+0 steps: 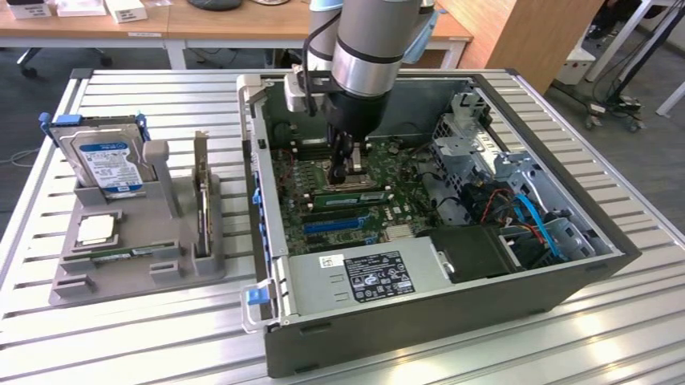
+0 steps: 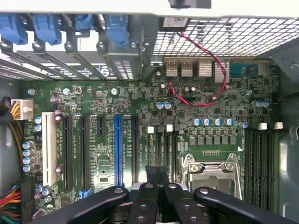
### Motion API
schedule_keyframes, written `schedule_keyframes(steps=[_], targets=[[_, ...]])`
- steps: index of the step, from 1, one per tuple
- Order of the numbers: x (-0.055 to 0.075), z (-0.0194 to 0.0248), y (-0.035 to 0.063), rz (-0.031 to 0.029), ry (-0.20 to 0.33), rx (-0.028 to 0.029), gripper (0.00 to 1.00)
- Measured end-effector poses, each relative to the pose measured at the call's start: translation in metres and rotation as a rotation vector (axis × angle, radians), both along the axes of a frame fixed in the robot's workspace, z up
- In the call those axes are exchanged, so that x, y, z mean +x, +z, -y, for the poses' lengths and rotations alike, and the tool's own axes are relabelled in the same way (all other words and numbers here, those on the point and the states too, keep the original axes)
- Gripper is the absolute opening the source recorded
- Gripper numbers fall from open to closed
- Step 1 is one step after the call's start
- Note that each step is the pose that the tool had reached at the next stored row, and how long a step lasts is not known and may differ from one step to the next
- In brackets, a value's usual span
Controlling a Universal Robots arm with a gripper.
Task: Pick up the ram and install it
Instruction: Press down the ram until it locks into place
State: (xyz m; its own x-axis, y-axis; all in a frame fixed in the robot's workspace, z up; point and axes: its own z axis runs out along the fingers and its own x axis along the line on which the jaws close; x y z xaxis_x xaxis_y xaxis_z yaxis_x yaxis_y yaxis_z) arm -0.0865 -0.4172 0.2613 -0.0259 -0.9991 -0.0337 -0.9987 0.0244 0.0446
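Starting at the exterior view's left: grey holder tray was noted beside the open computer case; ram was found lying along its motherboard slot, apparently placed; gripper was recorded shut directly above it, seemingly not touching; full seating could not be confirmed.

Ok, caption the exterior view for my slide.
Shut gripper lowered inside the open computer case, hovering over the ram on the motherboard.

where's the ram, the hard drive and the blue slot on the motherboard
ram (image 1: 348, 195): exterior view, middle of the green stick under the arm.
hard drive (image 1: 107, 163): exterior view, its blue label.
blue slot (image 2: 117, 149): wrist view, middle of its length.
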Motion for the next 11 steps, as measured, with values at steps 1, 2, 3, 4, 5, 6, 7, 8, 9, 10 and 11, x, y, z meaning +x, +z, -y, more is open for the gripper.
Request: schedule_keyframes(steps=[1,2,3,4,5,6,7,8,9,10,11], targets=[[-0.0001,0.001,0.0,0.0,0.0,0.0,0.1],[-0.0001,0.0013,0.0,0.0,0.0,0.0001,0.1],[-0.0001,0.0013,0.0,0.0,0.0,0.0,0.1],[-0.0001,0.0013,0.0,0.0,0.0,0.0,0.1],[-0.0001,0.0013,0.0,0.0,0.0,-0.0001,0.1],[-0.0001,0.0013,0.0,0.0,0.0,0.0,0.1],[-0.0001,0.0013,-0.0005,0.0,0.0,0.0,0.1],[-0.0001,0.0013,-0.0015,0.0,0.0,0.0,0.1],[-0.0001,0.0013,-0.0028,0.0,0.0,0.0,0.1],[-0.0001,0.0013,-0.0043,0.0,0.0,-0.0001,0.1],[-0.0001,0.0013,-0.0057,0.0,0.0,-0.0001,0.1]])
